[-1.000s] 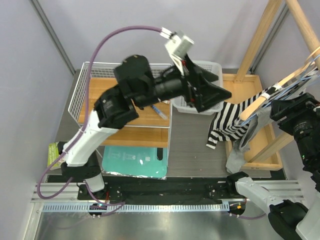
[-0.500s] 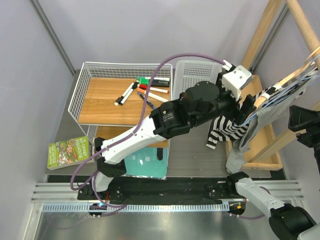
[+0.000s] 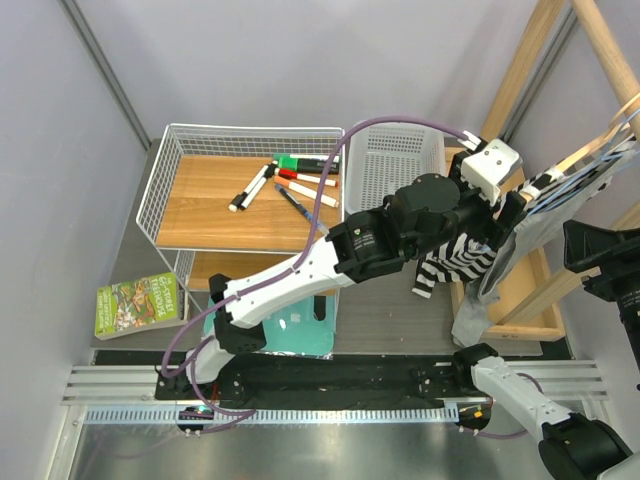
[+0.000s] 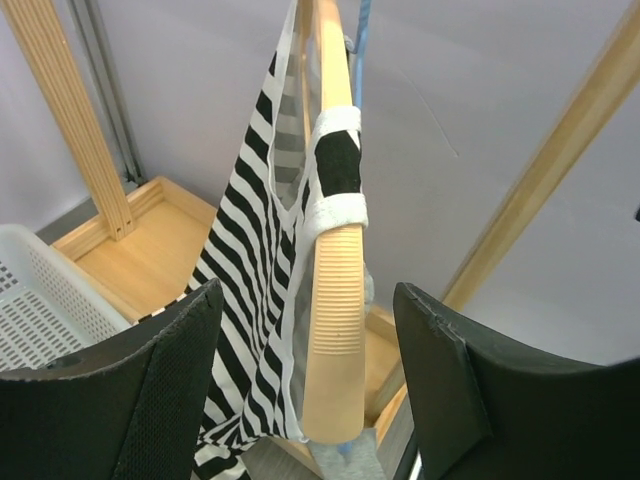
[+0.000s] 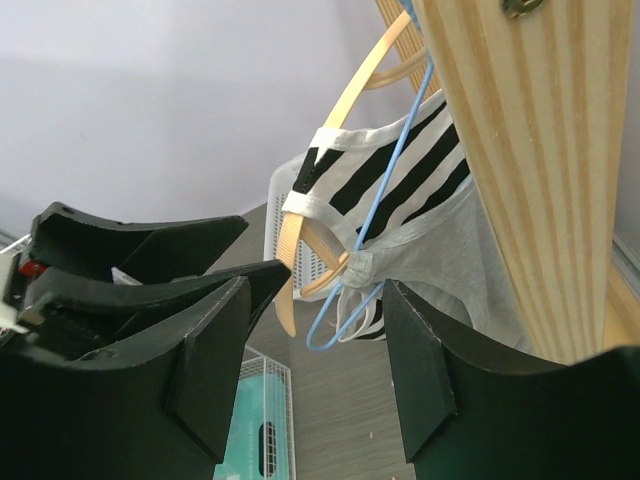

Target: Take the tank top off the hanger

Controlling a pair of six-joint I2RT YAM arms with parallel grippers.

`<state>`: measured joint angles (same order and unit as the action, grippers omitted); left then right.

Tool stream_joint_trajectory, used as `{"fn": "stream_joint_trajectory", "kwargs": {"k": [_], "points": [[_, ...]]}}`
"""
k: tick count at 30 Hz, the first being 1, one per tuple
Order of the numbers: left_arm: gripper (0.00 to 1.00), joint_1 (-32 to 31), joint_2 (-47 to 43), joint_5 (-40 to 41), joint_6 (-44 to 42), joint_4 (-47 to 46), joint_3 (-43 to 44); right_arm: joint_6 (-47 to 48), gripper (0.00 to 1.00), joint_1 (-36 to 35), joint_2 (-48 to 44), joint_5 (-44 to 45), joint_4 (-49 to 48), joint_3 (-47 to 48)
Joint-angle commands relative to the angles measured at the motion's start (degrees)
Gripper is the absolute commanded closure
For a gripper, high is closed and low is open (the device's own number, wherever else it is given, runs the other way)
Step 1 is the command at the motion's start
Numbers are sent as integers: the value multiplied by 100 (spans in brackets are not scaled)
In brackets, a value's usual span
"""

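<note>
Rack (image 3: 520,70): is standing at the right end of the surface (image 3: 380,290), with the clothes hanging from it.
Left arm (image 3: 330,262): is reaching from its base across to the rack, its wrist up beside the hanging clothes.
Tank top (image 4: 245,270): black-and-white striped, is hanging on the hanger at the rack, its body drooping toward the rack's wooden base. No part of it looks to be off yet.
Hanger (image 4: 335,300): wooden, is hanging with one ribbed arm end pointing down toward the left wrist camera. A blue wire hanger (image 5: 375,215) carrying a grey garment is hanging just beside it.
Left gripper (image 4: 312,335): its jaws are standing apart, one on either side of the hanger's arm end. They do not appear to be touching wood or cloth.
Right gripper (image 5: 315,325): its jaws are standing apart and holding nothing. It is facing the hangers from the far side, apart from them.
Strap (image 4: 335,170): is sitting looped over the hanger's arm, just above the ribbed end. By my reading the removal itself is not yet begun: this strap has to be slid off the end, then the other one, before the top is coming free.
</note>
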<state>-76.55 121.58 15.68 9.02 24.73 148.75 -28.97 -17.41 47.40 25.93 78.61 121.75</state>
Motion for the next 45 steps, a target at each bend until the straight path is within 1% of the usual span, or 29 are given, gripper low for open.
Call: {"fn": "stream_joint_trajectory", "kwargs": {"k": [1, 4, 5, 9, 20, 22, 24, 25, 29, 32, 34, 39, 45], "points": [[32, -61, 129, 268, 56, -574, 14, 76, 39, -17, -107, -106, 779, -38], [36, -88, 164, 426, 13, -706, -65, 102, 38, -17, -169, -123, 779, -64], [40, -105, 173, 488, -5, -750, -83, 120, 38, -17, -195, -132, 770, -81], [45, -123, 252, 523, -14, -864, -100, 129, 38, -17, -283, -168, 779, -169], [48, -141, 472, 611, -14, -1058, -65, 129, 38, -8, -442, -229, 779, -275], [54, -141, 489, 620, -31, -1119, -65, 155, 37, -17, -459, -220, 779, -266], [57, -141, 481, 655, -23, -1155, -56, 172, 37, -17, -477, -220, 779, -266], [66, -141, 472, 655, -23, -1181, -65, 173, 37, -8, -494, -220, 779, -266], [73, -167, 428, 752, -102, -1313, -56, 173, 37, -17, -530, -220, 779, -240], [91, -184, 402, 796, -137, -1374, -48, 181, 37, -17, -547, -247, 779, -240], [100, -219, 384, 866, -215, -1392, -56, 190, 37, -8, -547, -255, 779, -240], [100, -386, 288, 1261, -637, -1594, -74, 164, 36, -26, -556, -220, 779, -196], [100, -422, 77, 1411, -857, -1866, -74, 94, 36, -17, -539, -89, 779, 76]]}}
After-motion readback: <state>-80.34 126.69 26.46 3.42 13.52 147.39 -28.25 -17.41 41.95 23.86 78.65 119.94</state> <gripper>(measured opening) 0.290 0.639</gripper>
